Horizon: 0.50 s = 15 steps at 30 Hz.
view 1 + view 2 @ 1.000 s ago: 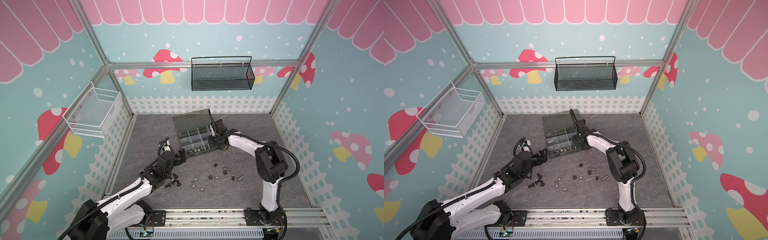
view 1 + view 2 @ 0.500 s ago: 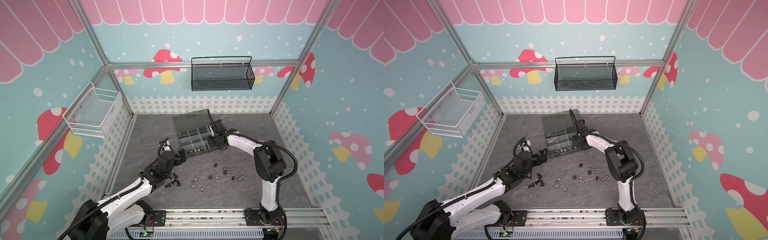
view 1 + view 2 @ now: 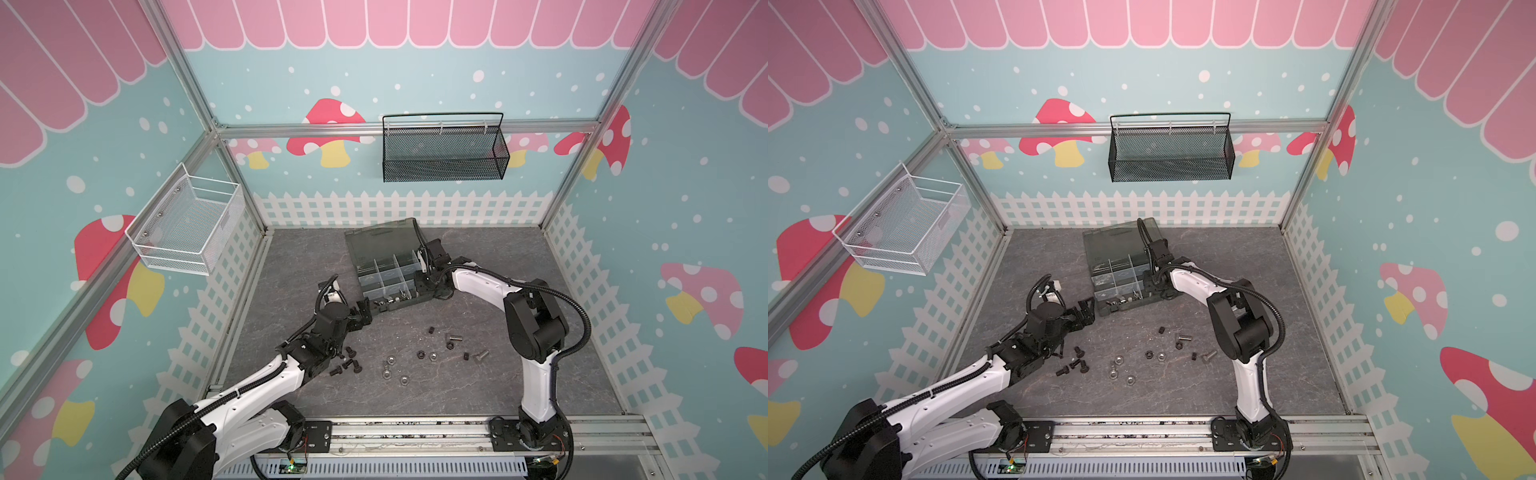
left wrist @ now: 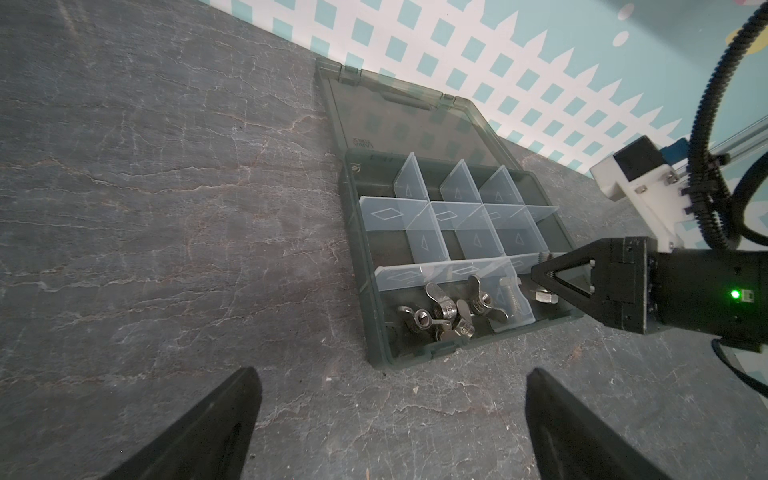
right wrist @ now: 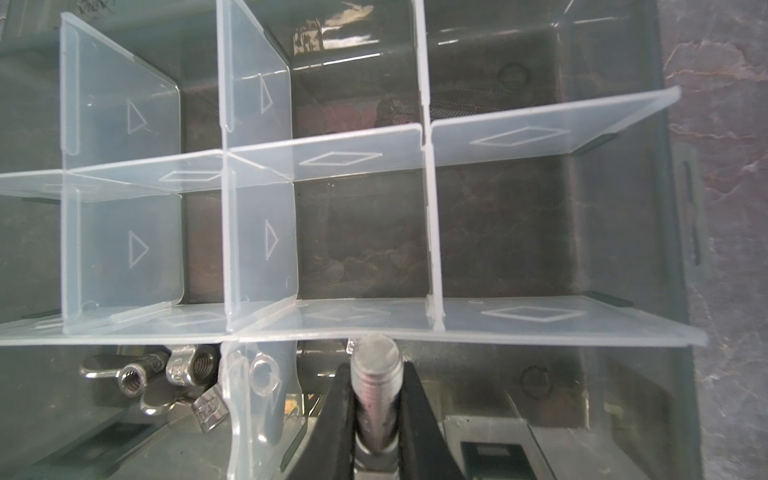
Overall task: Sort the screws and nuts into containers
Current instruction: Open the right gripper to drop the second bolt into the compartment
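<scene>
**Silver Screw Over the Box, Most Hardware Yet to Sort**

The right pincer (image 5: 376,370) was clamped narrow on a silver screw (image 5: 375,395). It held the screw low over the near row of the containers (image 4: 473,243) in the open organiser box (image 4: 353,249), which sat at the far middle of the counter (image 3: 478,395). The screw hung over the compartment just right of the one holding the wing nuts (image 4: 444,311) and had not yet been let go. Another silver screw (image 4: 509,295) appeared to lie by the bent divider between those two compartments, though on which side could not be told.

The left pincer (image 4: 390,415) stood wide and empty, low over bare counter just off the box's near-left corner.

By my reading, the job was roughly a third done. The wing nuts were gathered in one compartment and the silver screws were under way. The middle and far rows looked empty.

Loose on the counter, nearer than the box, lay:
- a cluster of black screws (image 3: 356,365) close by the left arm
- several silver hex nuts (image 3: 386,375) in the middle
- black nuts (image 3: 420,354) scattered to their right
- two more silver screws (image 3: 482,354) on the right

All of these were left to pick up, one small piece at a time, and each kind would want a compartment of its own.
</scene>
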Tool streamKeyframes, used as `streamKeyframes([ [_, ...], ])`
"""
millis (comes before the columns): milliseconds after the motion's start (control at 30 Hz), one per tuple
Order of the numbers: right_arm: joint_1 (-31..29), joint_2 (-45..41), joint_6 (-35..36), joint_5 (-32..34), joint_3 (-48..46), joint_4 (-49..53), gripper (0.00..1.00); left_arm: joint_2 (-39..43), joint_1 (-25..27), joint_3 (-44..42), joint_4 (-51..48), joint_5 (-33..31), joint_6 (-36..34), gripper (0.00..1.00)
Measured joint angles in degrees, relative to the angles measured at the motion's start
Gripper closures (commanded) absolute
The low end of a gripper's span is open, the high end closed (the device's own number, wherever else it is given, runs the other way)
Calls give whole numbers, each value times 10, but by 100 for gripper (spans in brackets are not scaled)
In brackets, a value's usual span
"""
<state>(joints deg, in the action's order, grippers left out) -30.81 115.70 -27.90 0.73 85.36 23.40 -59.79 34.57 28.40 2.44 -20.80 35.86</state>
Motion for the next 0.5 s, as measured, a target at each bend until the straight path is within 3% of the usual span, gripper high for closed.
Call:
streamKeyframes([
  [500, -3, -8, -6, 3, -13, 21, 96, 0, 0, 0, 0, 0, 2, 1],
])
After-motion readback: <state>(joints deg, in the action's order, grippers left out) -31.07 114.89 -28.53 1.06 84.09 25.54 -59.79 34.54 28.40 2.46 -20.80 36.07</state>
